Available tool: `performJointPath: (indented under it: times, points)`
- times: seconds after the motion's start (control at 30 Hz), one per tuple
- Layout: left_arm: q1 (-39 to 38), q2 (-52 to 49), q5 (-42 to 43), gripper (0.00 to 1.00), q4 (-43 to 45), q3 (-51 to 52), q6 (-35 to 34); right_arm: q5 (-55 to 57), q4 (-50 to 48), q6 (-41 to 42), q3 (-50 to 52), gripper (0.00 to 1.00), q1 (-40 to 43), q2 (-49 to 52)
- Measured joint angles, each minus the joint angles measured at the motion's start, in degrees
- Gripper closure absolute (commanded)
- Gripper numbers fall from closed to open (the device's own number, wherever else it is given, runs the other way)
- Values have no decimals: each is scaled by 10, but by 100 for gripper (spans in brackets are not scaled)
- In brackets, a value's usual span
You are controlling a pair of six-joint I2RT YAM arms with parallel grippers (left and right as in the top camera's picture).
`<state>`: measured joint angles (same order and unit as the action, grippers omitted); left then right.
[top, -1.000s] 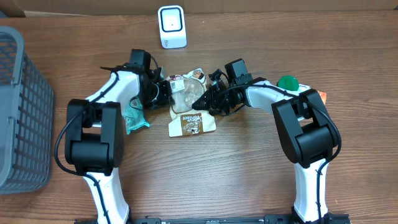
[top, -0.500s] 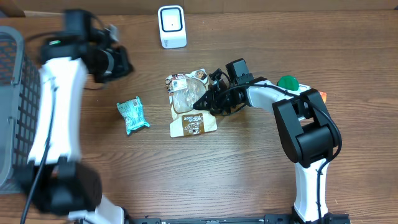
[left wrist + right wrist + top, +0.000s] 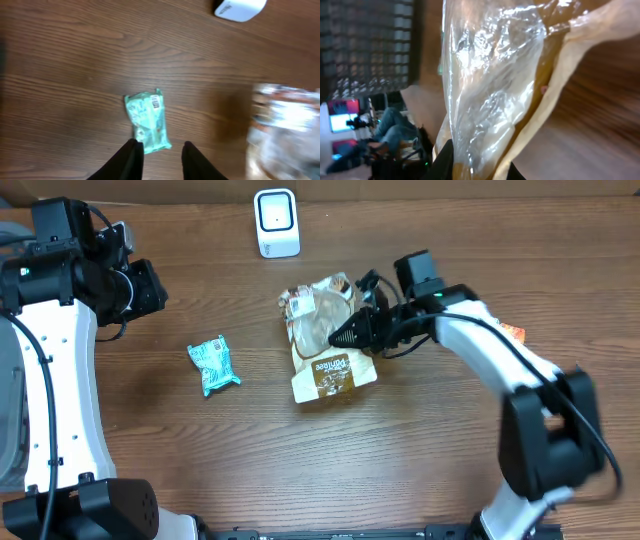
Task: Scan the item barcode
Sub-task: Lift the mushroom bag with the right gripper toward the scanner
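Clear-and-brown plastic snack bag [image 3: 322, 355]: task item, mid-table, near the white barcode scanner [image 3: 276, 222] on the robot's side of it. It is pinched at its right edge by the right gripper [image 3: 352, 333], jaws clamped on the film, probably to turn a printed face toward the scanner; no barcode legible. Left gripper [image 3: 161, 143]: jaws slightly apart, empty, held far left, likely to keep the scan path free. Teal packet [image 3: 212, 366]: lying apart, untouched.
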<state>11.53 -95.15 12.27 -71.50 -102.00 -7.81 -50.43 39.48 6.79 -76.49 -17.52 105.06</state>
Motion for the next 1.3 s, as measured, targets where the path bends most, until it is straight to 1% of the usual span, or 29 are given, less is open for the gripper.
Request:
performJointPath:
  times: [0.1,0.17,0.27,0.3,0.6,0.73,0.83,0.97,1.13,1.23,1.3]
  points:
    - [3,0,-12,43,4,0,27,-3,8,-14,0,96,0,-50]
    - [5,0,-20,30,6,0,40,-5,10,-19,0,96,0,-73]
    - [14,0,-37,19,8,0,50,-9,14,-24,0,96,0,-98]
    - [18,0,-43,0,8,0,51,-8,15,-26,0,96,0,-107]
    - [25,0,-57,0,8,0,55,-9,21,-23,-1,96,0,-166]
    - [25,0,-57,0,8,0,55,4,75,-21,-24,96,0,-172]
    - [25,0,-57,0,8,0,55,49,132,-19,-58,96,0,-172]
    - [25,0,-58,0,8,0,55,140,204,-19,-152,96,-3,-172]
    - [25,0,-60,0,8,0,55,277,238,-18,-325,96,-28,-149]
    - [25,0,-61,1,8,0,55,372,218,-29,-416,96,-54,-109]
    - [25,0,-61,0,8,0,55,429,176,-44,-443,96,-72,-82]
